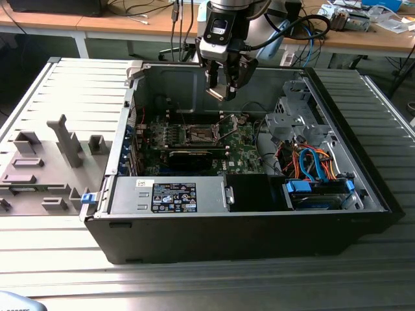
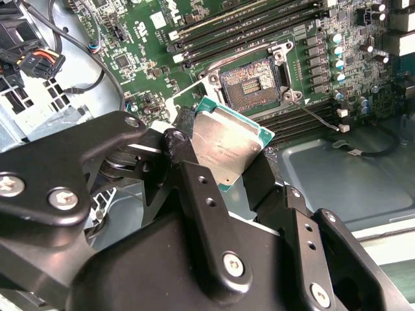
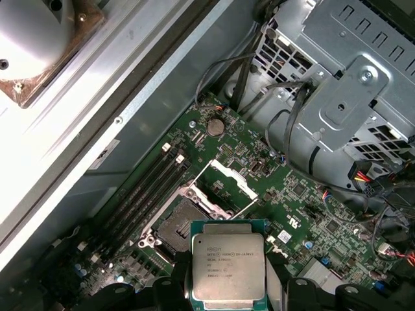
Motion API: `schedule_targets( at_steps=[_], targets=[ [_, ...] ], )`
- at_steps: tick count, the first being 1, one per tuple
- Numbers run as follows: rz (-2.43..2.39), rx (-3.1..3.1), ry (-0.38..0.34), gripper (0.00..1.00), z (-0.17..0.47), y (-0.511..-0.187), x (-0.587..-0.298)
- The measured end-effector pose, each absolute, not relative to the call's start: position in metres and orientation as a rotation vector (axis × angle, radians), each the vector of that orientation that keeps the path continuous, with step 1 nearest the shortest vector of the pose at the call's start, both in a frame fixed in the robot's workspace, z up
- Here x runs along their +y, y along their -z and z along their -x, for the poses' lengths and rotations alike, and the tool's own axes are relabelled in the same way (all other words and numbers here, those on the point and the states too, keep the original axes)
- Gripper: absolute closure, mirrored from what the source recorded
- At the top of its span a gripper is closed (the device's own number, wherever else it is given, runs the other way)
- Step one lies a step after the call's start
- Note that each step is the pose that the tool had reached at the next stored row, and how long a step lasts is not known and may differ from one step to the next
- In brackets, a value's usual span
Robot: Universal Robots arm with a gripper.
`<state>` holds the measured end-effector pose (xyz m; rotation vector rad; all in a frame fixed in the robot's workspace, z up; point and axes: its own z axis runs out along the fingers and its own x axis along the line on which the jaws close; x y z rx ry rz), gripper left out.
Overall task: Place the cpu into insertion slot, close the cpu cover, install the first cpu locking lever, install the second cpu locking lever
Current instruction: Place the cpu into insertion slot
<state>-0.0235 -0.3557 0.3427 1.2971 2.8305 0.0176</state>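
Note:
My gripper [image 1: 221, 89] hangs over the open computer case, shut on the cpu [image 1: 217, 93]. In both wrist views the cpu [image 2: 227, 144] [image 3: 227, 267] is a silver square with a green edge, pinched between the black fingers [image 2: 189, 170]. The gripper [image 2: 224, 165] [image 3: 227, 295] holds it well above the motherboard. The insertion slot [image 1: 200, 135] [image 2: 250, 83] [image 3: 177, 224] lies open below, its dark centre bare. The cpu cover [image 3: 227, 183] [image 1: 228, 122] stands swung up from one edge of the slot. A thin locking lever [image 2: 316, 116] sticks out beside the slot.
The black case wall [image 1: 194, 230] rings the green motherboard [image 1: 243, 146]. A grey drive cage [image 1: 295, 120] [image 3: 353, 97] and coloured cables [image 1: 311, 165] sit at the exterior view's right. Long memory slots [image 2: 253, 26] [image 3: 146, 188] flank the socket. Grey fixtures [image 1: 61, 139] stand outside the case.

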Motion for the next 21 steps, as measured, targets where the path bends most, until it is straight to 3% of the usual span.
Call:
schedule_targets(
  at_steps=[21],
  targets=[
    [-1.315, 2.822, -0.017, 0.45, 0.0235, -0.3427, -0.3557]
  ],
)
